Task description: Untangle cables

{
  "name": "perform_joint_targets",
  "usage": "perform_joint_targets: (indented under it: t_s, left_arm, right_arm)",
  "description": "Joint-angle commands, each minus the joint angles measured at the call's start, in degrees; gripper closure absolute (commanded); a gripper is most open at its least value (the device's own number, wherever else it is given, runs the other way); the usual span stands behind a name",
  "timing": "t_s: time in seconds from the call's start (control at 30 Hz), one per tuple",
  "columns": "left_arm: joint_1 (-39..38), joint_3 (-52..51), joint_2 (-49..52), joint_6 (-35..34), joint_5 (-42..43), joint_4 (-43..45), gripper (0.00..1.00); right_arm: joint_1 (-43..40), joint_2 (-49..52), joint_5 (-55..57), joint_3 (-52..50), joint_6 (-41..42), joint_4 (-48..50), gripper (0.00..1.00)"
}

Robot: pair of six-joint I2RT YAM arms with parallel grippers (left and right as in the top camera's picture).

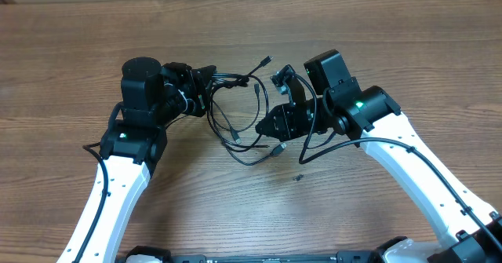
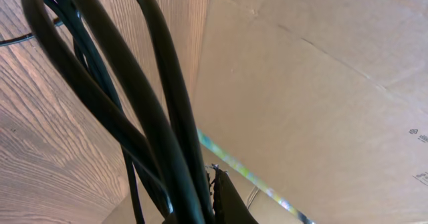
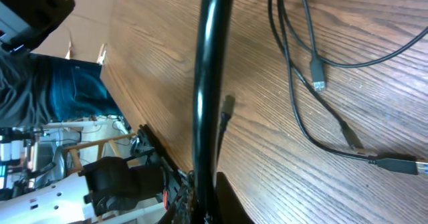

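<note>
The cables (image 1: 259,110) are thin black wires looped together mid-table, with small plug ends (image 1: 267,60) sticking out. My left gripper (image 1: 209,78) is shut on a bunch of strands at the tangle's left side. In the left wrist view those cables (image 2: 154,117) run up out of the jaws beside one dark finger (image 2: 231,204). My right gripper (image 1: 282,80) is shut on one strand at the tangle's right side. In the right wrist view that cable (image 3: 210,63) rises straight from the jaws, while loose strands with plugs (image 3: 317,75) lie on the wood.
A small dark speck (image 1: 298,177) lies on the wooden table (image 1: 70,59) in front of the tangle. A cardboard wall (image 2: 321,83) stands behind the table. The right arm's own thicker black cable (image 1: 337,141) loops close to the tangle.
</note>
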Motion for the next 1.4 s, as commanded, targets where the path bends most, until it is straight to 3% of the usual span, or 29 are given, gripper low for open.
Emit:
perform_joint_targets:
  t_s: [0.0,0.03,0.23,0.43,0.6,0.73,0.9,1.07,1.37]
  left_arm:
    - [0.26,0.57,-1.07,11.54,2.27,0.22,0.96]
    - [0.24,0.57,-1.07,21.99,2.69,0.24,0.96]
    - [0.2,0.57,-1.07,59.36,7.89,0.48,0.96]
    - [0.2,0.57,-1.07,87.62,24.87,0.33,0.96]
    - [0.26,0.57,-1.07,102.57,29.0,-6.19,0.96]
    - [0.28,0.57,-1.07,109.07,28.41,-10.49,0.96]
    - [0.31,0.57,-1.07,109.09,22.6,-10.91,0.96]
    - [0.31,0.57,-1.07,110.31,22.51,-11.52,0.96]
    - [0.28,0.57,-1.07,113.09,22.86,-16.33,0.96]
  right_arm:
    - [-0.33,-0.11,1.55,0.26,0.02,0.22,0.96]
    - [-0.85,-0.11,1.55,0.26,0.0,0.22,0.96]
    - [-1.55,-0.11,1.53,0.26,-0.02,0.17,0.96]
    - [-1.57,-0.11,1.31,0.31,-0.46,0.63,0.96]
    - [-3.19,-0.11,1.31,1.03,-0.42,1.64,0.96]
    - [-7.56,-0.13,1.03,2.64,-0.37,1.49,0.96]
    - [-14.05,-0.13,-4.94,2.69,-0.44,1.73,0.96]
    - [-17.86,-0.13,-13.7,2.69,-0.44,3.76,0.96]
    - [-18.93,-0.13,-21.84,2.67,0.63,8.57,0.96]
